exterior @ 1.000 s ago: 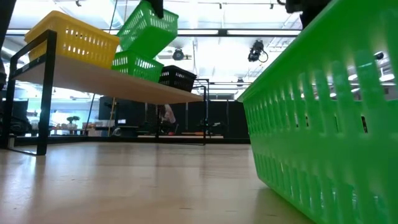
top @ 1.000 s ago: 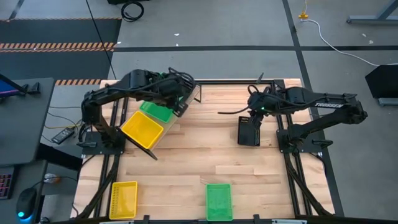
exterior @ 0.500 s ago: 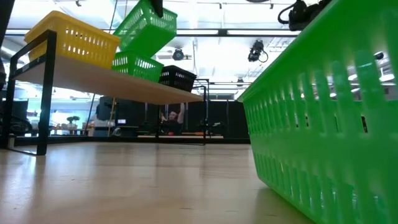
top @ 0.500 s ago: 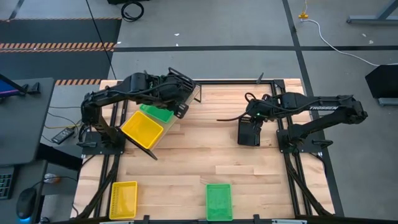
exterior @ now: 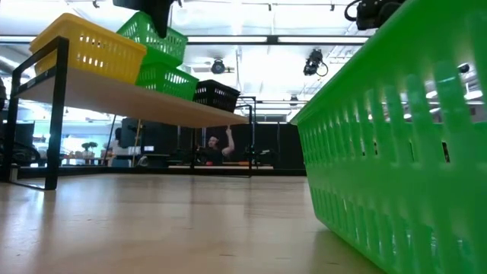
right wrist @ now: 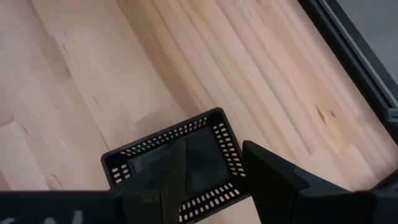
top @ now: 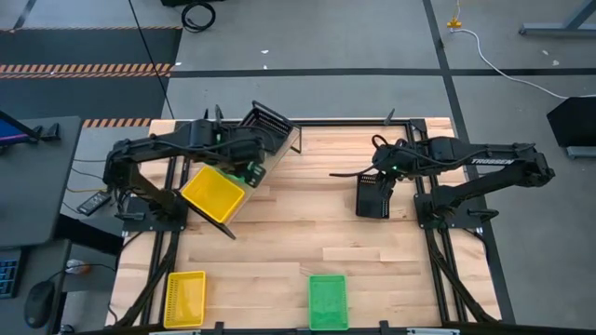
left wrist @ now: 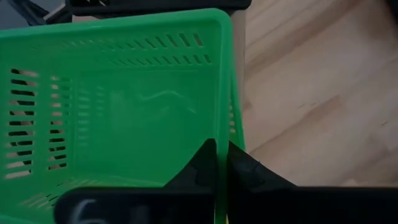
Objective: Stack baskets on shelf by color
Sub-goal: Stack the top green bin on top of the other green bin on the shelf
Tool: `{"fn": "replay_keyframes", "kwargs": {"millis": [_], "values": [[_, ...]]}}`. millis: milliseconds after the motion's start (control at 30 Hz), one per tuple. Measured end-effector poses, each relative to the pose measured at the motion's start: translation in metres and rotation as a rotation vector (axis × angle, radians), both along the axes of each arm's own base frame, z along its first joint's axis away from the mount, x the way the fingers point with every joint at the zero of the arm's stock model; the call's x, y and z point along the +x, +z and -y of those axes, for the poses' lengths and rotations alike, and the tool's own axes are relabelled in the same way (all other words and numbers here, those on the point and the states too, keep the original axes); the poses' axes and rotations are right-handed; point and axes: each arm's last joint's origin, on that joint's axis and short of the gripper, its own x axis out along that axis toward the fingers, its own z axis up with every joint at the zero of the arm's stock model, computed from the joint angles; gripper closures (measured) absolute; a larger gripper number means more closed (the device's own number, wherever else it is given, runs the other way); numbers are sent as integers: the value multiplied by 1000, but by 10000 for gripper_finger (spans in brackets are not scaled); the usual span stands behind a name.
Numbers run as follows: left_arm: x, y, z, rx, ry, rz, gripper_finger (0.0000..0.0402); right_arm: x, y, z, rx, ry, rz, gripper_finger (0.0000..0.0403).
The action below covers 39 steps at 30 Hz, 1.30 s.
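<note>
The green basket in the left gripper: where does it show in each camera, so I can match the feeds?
High view: green basket peeks out under the left arm, beside the yellow basket on the shelf.
Low view: upper left, over another green basket.
Left wrist view: fills the left side of the frame, left gripper shut on its rim.
Right wrist view: not in it.
Shared landmark: the yellow basket beside it.

Green basket [left wrist: 118,106] tilted above shelf [exterior: 114,95].

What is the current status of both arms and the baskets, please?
Left gripper shut on green basket rim, over shelf. Right gripper open, fingers above black basket on table. Nothing in the way.
</note>
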Motion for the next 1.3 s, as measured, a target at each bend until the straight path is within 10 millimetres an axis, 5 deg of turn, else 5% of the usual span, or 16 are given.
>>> {"fn": "replay_keyframes", "kwargs": {"millis": [600, 1300], "values": [[7, 0, -2, 25, 108, 85, 380, 1, 0, 0, 2, -2, 11, 237], [39, -34, -10, -63, 76, -38, 249, 1, 0, 0, 10, 6, 9, 237]]}}
